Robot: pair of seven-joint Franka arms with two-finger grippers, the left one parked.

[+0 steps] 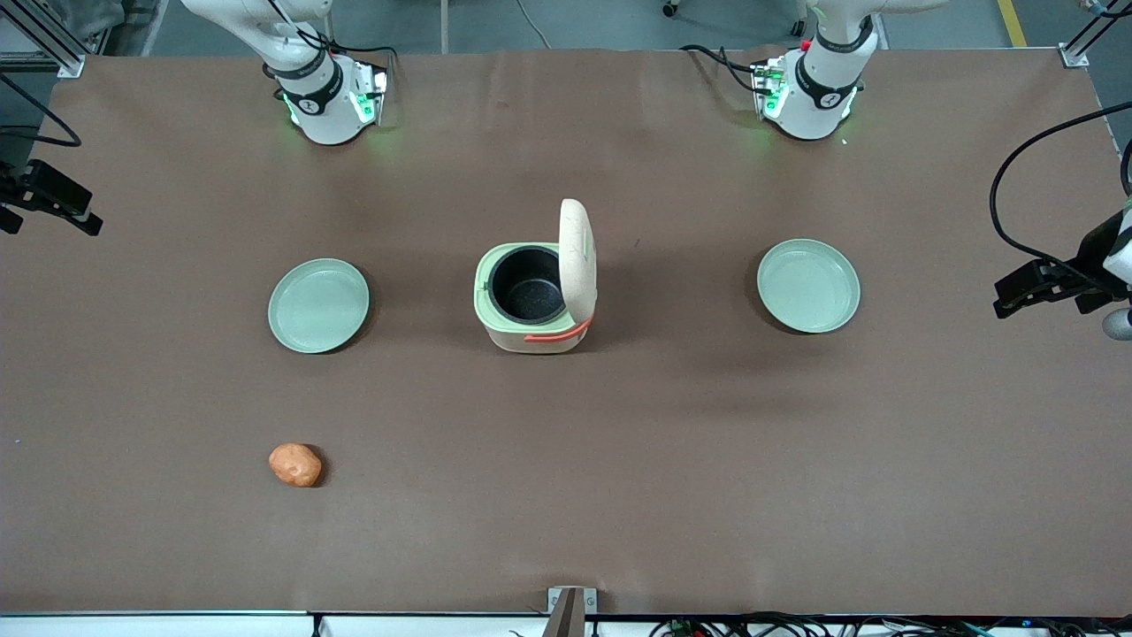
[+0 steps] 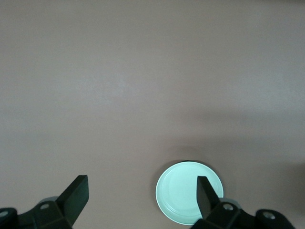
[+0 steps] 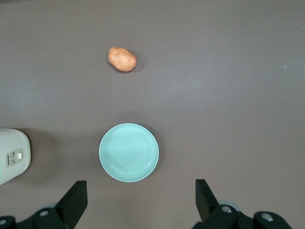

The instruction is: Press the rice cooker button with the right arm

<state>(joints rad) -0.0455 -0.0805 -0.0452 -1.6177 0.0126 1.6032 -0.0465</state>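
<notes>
Cream cooker point(image 1: 536, 299) at mid-counter point(image 1: 619, 460), lid point(image 1: 577, 257) raised, black pot point(image 1: 528, 284) exposed; its button panel point(image 3: 14, 158) faces the working arm's end. Tool point(image 3: 138, 202) high above the plate point(image 3: 128, 152) beside the cooker, fingers point(image 3: 74, 199) apart. Risks: spread fingers may straddle or miss the small button; a sideways press may slide the light cooker; a low approach may clip the plate. Potato point(image 1: 295, 464) lies nearer the front edge, well clear.

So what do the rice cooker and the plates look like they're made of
Rice cooker: likely matte cream plastic, with a black, faintly speckled pot that looks non-stick coated. Plates: smooth pale-green, soft sheen; plastic or glazed ceramic, can't tell. Gripper hangs open above one plate.
</notes>
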